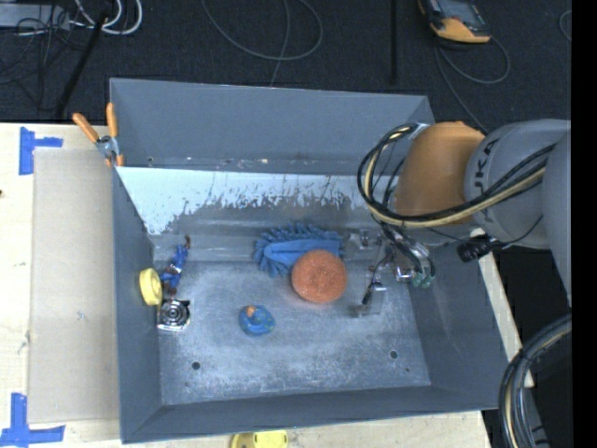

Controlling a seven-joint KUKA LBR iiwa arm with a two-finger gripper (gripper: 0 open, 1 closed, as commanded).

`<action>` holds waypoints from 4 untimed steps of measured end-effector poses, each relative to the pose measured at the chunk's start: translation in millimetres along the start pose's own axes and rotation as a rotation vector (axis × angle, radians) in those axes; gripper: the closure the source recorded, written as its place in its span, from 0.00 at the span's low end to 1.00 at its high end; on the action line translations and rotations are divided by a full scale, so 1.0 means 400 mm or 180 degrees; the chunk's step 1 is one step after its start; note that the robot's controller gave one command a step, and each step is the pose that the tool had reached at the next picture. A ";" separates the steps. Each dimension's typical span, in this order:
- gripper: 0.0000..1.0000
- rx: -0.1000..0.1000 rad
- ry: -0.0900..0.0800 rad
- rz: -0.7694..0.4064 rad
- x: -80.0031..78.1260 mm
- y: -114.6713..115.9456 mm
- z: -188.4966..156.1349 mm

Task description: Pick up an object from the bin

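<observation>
Grey bin; jaws beside orange ball

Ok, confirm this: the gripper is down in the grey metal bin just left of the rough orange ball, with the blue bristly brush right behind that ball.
One point is wrong: the camera view shows the gripper just right of the rough orange ball, not left. It is down in the grey metal bin, and the blue bristly brush is right behind the ball.
</observation>
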State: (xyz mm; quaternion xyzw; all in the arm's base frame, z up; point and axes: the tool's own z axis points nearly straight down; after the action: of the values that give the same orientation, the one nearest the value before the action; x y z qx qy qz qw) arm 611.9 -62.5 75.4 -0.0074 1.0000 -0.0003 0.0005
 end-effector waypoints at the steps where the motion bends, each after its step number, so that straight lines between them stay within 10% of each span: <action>1: 1.00 -0.0002 -0.0001 0.0007 -0.014 0.024 0.007; 2: 0.00 -0.0002 0.0000 0.0000 -0.014 0.024 0.008; 4: 0.00 0.0005 -0.0001 -0.0199 -0.015 0.062 0.009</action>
State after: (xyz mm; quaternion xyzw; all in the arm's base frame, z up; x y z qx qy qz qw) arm 617.5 -37.7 71.6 -0.0386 0.9993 -0.0012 0.0007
